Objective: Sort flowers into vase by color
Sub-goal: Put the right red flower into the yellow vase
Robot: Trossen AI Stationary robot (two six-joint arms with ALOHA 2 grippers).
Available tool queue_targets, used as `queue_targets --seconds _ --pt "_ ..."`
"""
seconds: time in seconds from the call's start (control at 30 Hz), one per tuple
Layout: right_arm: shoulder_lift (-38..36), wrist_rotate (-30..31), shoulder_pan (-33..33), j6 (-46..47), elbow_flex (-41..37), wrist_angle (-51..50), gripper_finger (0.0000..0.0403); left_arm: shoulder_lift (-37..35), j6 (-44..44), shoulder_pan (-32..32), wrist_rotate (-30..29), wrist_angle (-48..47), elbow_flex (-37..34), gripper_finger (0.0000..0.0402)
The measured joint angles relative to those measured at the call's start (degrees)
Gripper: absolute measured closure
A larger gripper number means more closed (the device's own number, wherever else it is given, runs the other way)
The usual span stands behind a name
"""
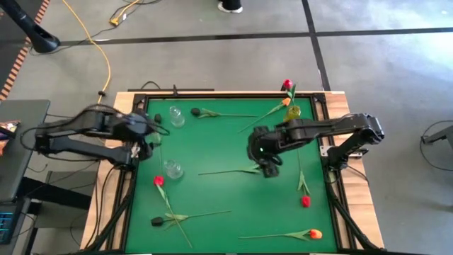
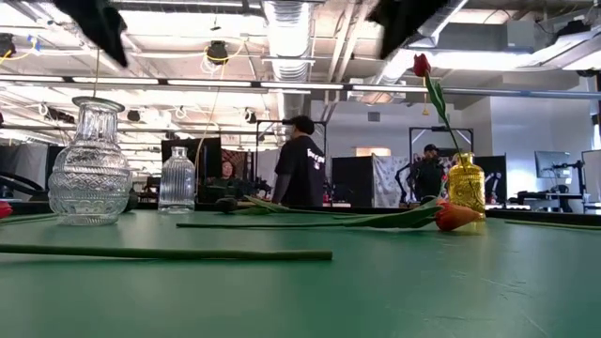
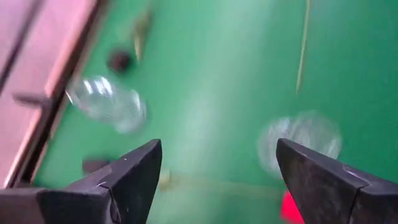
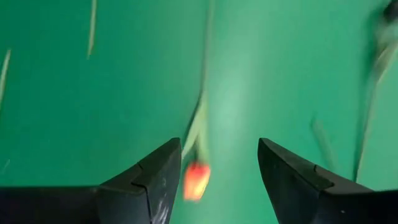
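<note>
Near edge of the counter [image 1: 212, 152]: orange tulip [image 1: 314, 233] lies flat toward the right corner, stem running left. Dark tulip [image 1: 157, 222] lies toward the left corner, its stem crossing that of the red tulip [image 1: 158, 180] just beyond it.

Right side, mid-depth: second red tulip [image 1: 305, 201] flat on the felt, stem pointing to the far edge.

Centre: right pincer [image 1: 268, 168] hangs over the counter, jaws open, nothing between them. An orange tulip's stem [image 1: 226, 171] lies just left of it.

Left side: left pincer [image 3: 214, 180] jaws wide open, empty, above the left edge. One clear glass vase [image 1: 173, 168] sits just nearer than the arm, the other clear vase [image 1: 176, 116] toward the far left corner.

Far edge: a dark tulip head [image 1: 195, 112] near that vase; yellow vase [image 1: 293, 111] toward the far right corner already holds a red flower [image 1: 287, 85], an orange one [image 1: 286, 101] lying beside it.

Handling, my read: tulips are very light, stems thin and springy, heads soft. Pinch the stem mid-length or just below the head; a low grip will let the head droop. Glass vases look tippable, so feed stems in vertically.
</note>
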Motion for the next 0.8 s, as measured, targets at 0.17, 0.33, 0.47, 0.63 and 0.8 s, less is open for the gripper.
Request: queue_targets --seconds 0.17,0.33,0.47,0.63,0.8 --pt "0.0 -2.3 4.1 -0.2 0.1 -15.7 0.0163 -5.8 0.7 0.3 -1.7 14.8 -1.3 0.0097" --pt "-0.3 -4.6 7.2 -10.2 -4.3 -22.3 0.0163 -6.2 4.2 0.3 -1.5 22.5 -2.8 0.0097" --pt "-1.1 -9.7 9.8 -21.0 -10.9 -21.3 0.0163 -4.1 4.5 0.3 -2.0 23.1 -3.2 0.0097" --pt "-0.9 -9.4 11.4 -23.9 -23.3 -17.9 0.0163 -0.6 1.9 0.3 -1.9 23.3 -3.3 0.0097" --pt "-0.9 -4.7 11.4 -24.9 -34.8 -9.6 0.0165 2.7 -1.2 0.3 -4.4 23.2 -3.3 0.0097"
